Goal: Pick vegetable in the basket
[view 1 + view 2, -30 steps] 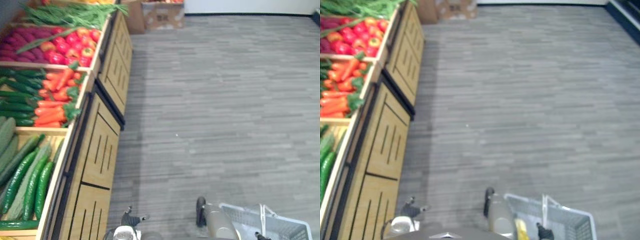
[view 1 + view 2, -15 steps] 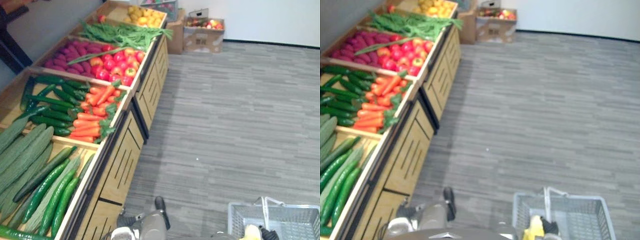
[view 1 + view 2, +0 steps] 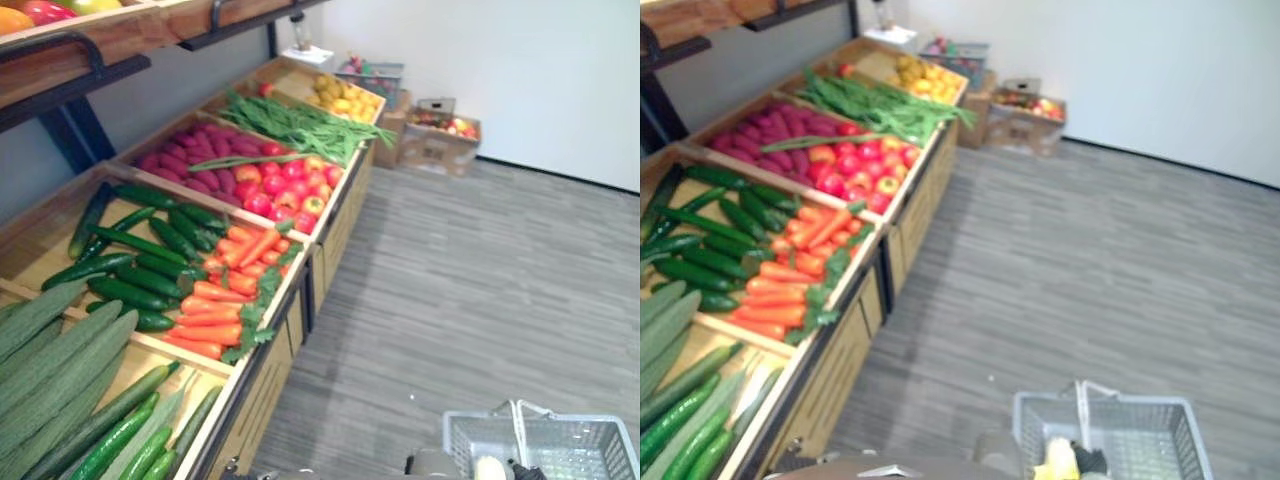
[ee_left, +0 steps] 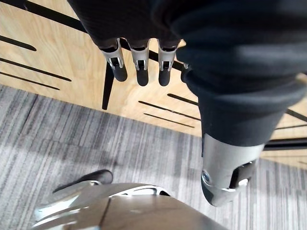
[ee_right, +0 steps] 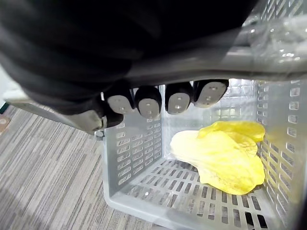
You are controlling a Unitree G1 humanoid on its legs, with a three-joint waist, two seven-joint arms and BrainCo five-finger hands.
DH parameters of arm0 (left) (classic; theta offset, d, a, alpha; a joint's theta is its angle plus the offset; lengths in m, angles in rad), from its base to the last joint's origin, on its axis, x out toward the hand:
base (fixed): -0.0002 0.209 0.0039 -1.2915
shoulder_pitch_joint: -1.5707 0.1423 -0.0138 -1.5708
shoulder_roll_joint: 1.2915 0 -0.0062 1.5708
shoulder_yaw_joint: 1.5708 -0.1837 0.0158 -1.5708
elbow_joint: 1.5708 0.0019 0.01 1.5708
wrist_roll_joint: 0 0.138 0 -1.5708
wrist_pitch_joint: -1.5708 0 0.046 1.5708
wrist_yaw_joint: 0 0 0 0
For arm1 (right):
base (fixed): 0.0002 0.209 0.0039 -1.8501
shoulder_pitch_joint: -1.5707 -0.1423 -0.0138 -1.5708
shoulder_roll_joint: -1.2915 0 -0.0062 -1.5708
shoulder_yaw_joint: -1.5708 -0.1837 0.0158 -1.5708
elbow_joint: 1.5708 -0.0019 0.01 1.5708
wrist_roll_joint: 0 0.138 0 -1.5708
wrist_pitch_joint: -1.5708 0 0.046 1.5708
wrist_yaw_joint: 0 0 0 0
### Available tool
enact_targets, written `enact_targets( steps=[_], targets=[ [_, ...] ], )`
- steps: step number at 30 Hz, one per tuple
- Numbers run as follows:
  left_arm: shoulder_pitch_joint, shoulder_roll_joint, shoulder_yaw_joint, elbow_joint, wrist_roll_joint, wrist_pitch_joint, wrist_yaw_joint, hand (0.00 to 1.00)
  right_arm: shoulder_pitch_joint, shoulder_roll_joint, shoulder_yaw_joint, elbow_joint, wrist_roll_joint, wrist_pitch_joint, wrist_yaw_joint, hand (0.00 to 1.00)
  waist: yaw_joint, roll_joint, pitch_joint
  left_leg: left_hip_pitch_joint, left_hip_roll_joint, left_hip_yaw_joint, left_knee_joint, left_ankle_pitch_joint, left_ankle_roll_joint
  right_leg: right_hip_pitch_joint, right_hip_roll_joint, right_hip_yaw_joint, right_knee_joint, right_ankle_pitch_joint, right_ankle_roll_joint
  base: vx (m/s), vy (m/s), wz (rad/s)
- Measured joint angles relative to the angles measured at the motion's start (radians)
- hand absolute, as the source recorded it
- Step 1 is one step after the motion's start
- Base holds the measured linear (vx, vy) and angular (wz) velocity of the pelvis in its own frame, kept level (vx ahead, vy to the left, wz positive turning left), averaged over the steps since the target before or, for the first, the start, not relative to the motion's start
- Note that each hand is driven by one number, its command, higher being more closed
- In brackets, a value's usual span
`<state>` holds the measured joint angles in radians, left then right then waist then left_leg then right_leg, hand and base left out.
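Observation:
A grey plastic basket [image 3: 585, 452] hangs at my lower right, over the floor. My right hand [image 5: 160, 101] has its fingers curled round the basket's handle [image 5: 225, 61]. Inside the basket lies a yellow leafy vegetable [image 5: 223, 155], which shows as a pale yellow lump [image 3: 1058, 460] in the right eye view. My left hand [image 4: 139, 64] hangs with straight fingers in front of the wooden stand's front [image 4: 43, 52] and holds nothing. The stand to my left carries carrots [image 3: 225, 300], dark cucumbers [image 3: 140, 250], long pale gourds [image 3: 50, 350] and round red fruit [image 3: 285, 190].
Farther along the stand lie green beans [image 3: 290, 125], purple vegetables [image 3: 195, 165] and yellow fruit [image 3: 345, 98]. A cardboard box of fruit [image 3: 440, 135] stands on the floor by the white wall. A shelf [image 3: 90, 40] overhangs the stand. Grey floor [image 3: 480, 300] stretches to the right.
The camera has swung up and towards the stand, so the vegetable bins fill more of the picture. The basket stays at my lower right, held by the right hand.

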<state>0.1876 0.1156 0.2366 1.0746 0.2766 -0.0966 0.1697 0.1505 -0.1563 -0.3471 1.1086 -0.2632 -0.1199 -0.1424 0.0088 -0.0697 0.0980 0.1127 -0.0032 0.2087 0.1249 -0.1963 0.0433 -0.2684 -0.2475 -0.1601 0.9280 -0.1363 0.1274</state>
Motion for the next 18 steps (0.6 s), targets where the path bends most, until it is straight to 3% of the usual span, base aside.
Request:
enact_targets(
  steps=[2,4,5,6,7,8,9,10,12,13,14,16,17,18],
  targets=[
    [-0.011,-0.028,0.052,-0.001,0.0,0.002,0.001,0.0,0.001,0.001,-0.01,0.006,0.002,0.007,0.001,1.0,-0.006,0.022,0.007,0.03,0.02,-0.089,0.002,-0.013,-0.009,-0.008,0.046,0.02,-0.284,-0.013,-0.021,0.44,-0.211,1.27],
    [-0.029,-0.056,0.093,-0.003,0.0,0.001,0.001,0.0,0.009,0.004,-0.038,0.005,0.005,0.009,0.001,1.0,-0.007,0.05,0.01,0.032,0.062,-0.184,0.021,-0.04,-0.048,-0.008,0.09,0.145,-0.495,0.002,-0.017,0.45,-0.328,1.32],
    [-0.034,-0.062,0.103,-0.01,0.0,0.0,0.0,0.0,0.011,0.006,-0.039,0.005,0.007,0.01,0.001,1.0,-0.005,0.052,0.013,0.032,0.074,-0.209,0.027,-0.051,-0.059,-0.008,0.094,0.182,-0.532,0.006,-0.016,0.41,-0.397,1.32],
    [-0.032,-0.072,0.132,-0.023,0.0,-0.003,0.001,0.0,0.017,0.012,-0.039,0.001,0.008,0.011,0.0,1.0,-0.002,0.051,0.015,0.029,0.1,-0.263,0.056,-0.088,-0.092,-0.004,0.096,0.265,-0.592,0.021,-0.013,0.33,-0.362,0.96],
    [-0.031,-0.073,0.142,-0.026,-0.001,-0.003,0.001,0.0,0.024,0.015,-0.039,-0.006,0.009,0.01,0.0,1.0,0.001,0.045,0.018,0.027,0.11,-0.289,0.071,-0.107,-0.109,0.001,0.092,0.295,-0.612,0.038,-0.015,0.39,-0.517,1.17],
    [-0.023,-0.071,0.159,-0.041,-0.001,-0.003,0.0,0.0,0.039,0.019,-0.036,-0.018,0.009,0.01,0.002,1.0,0.006,0.026,0.018,0.024,0.132,-0.341,0.106,-0.155,-0.149,0.023,0.082,0.343,-0.633,0.047,-0.014,0.38,-0.607,1.16],
    [-0.022,-0.066,0.165,-0.047,-0.001,-0.002,0.0,0.0,0.057,0.028,-0.035,-0.018,0.006,0.012,0.015,1.0,0.021,0.018,0.019,0.023,0.162,-0.397,0.131,-0.197,-0.192,0.021,0.083,0.327,-0.582,0.055,0.097,0.36,-0.639,1.2],
    [-0.026,-0.075,0.17,-0.043,-0.001,0.0,0.0,0.0,0.063,0.022,-0.041,-0.021,0.007,0.014,0.015,1.0,0.023,0.028,0.017,0.014,0.2,-0.426,0.134,-0.202,-0.202,0.007,0.112,0.277,-0.529,0.011,0.063,0.33,-0.634,1.26],
    [-0.029,-0.091,0.184,-0.047,0.0,-0.001,-0.011,0.0,0.053,0.006,-0.048,-0.037,0.005,0.012,0.02,1.0,0.021,0.047,0.011,-0.023,0.251,-0.473,0.101,-0.09,-0.197,-0.049,0.119,0.173,-0.388,-0.092,0.01,0.3,-0.628,1.14],
    [-0.027,-0.1,0.187,-0.047,0.0,0.0,-0.01,0.0,0.045,0.001,-0.05,-0.036,0.005,0.012,0.021,1.0,0.021,0.057,0.008,-0.038,0.266,-0.473,0.087,-0.058,-0.199,-0.051,0.122,0.148,-0.381,-0.098,-0.001,0.3,-0.625,1.12],
    [-0.026,-0.112,0.197,-0.047,-0.001,0.0,-0.006,0.0,0.021,0.0,-0.057,-0.031,0.005,0.012,0.021,1.0,0.021,0.073,0.004,-0.078,0.297,-0.469,0.054,0.036,-0.195,-0.052,0.13,0.089,-0.384,-0.113,-0.029,0.23,-0.491,0.95],
    [-0.026,-0.111,0.2,-0.047,-0.016,0.005,0.003,0.0,-0.001,0.005,-0.067,-0.026,0.005,0.014,0.021,1.0,0.014,0.078,0.007,-0.127,0.323,-0.456,0.03,0.149,-0.177,-0.028,0.124,0.0,-0.402,-0.123,-0.064,0.19,-0.385,1.15],
    [-0.026,-0.11,0.199,-0.047,-0.03,0.009,0.003,0.0,-0.002,0.007,-0.075,-0.023,0.005,0.016,0.02,1.0,0.01,0.076,0.008,-0.139,0.331,-0.431,0.03,0.182,-0.169,-0.012,0.12,-0.028,-0.414,-0.122,-0.072,0.21,-0.391,1.32],
    [-0.025,-0.109,0.199,-0.046,-0.04,0.013,0.004,0.0,-0.001,0.007,-0.079,-0.021,0.006,0.019,0.019,1.0,0.007,0.074,0.01,-0.162,0.344,-0.336,0.044,0.224,-0.152,0.026,0.112,-0.087,-0.444,-0.12,-0.091,0.18,-0.359,1.12]
  ],
)
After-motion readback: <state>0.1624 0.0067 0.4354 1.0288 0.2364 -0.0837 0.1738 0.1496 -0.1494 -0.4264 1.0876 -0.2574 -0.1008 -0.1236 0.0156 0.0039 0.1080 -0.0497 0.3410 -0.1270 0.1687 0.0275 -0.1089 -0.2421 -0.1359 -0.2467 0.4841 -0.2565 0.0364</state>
